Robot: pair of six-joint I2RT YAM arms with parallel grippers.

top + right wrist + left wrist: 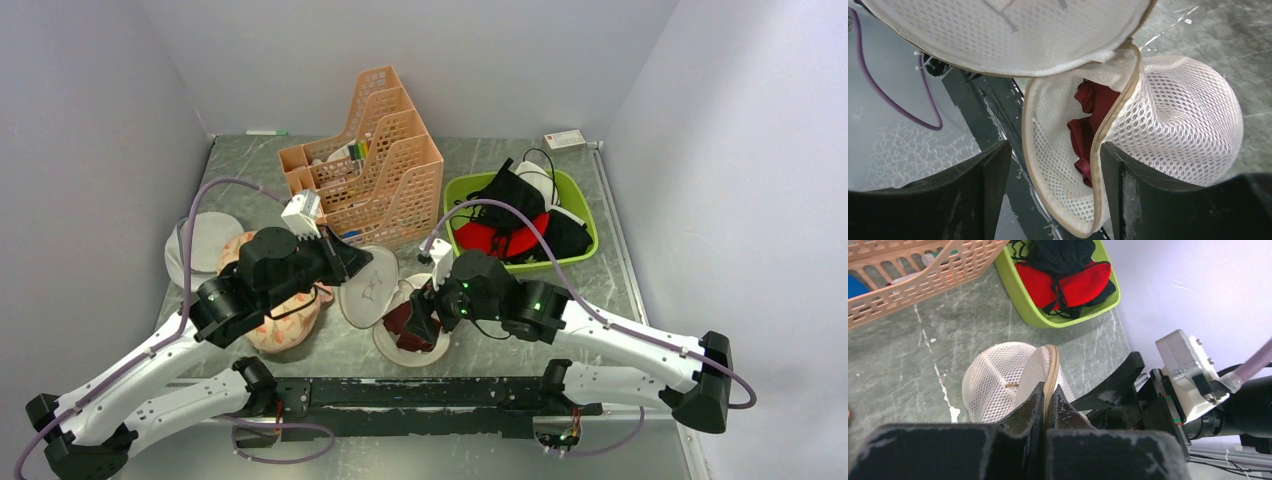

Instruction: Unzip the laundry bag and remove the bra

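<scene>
Two arms met over the laundry bag (408, 338), which lay near the front middle of the grey tabletop (480, 150). Its zip was already undone, and one round face stood folded up like a lid.

My left jaws were pinched shut on the beige rim of that flap (1050, 365), at about 10 o'clock from the bag's body in the overhead view. I judged this hold served two ends: it lifted the flap clear so the mouth gaped, and it anchored the light mesh against being dragged.

My right jaws stood wide, holding nothing, and reached in from about 3 o'clock. From the wrist camera the bag's mouth sat framed between my two fingers (990, 192); I could not tell whether either one touched the mesh.

Inside the mouth lay the bra (1087, 127), dark maroon folds resting against the inner wall, gripped by nothing.

A peach floral pouch (285, 328) lay at 9 o'clock from the bag, partly under my left arm. An orange file rack (390, 190) stood at 12 o'clock, and a green bin (1020, 302) of red and black garments at 2 o'clock.

By my reckoning the unzipping was done and the removal not yet begun. Closing on maroon fabric alone, without pinching mesh, looked like the delicate part.
</scene>
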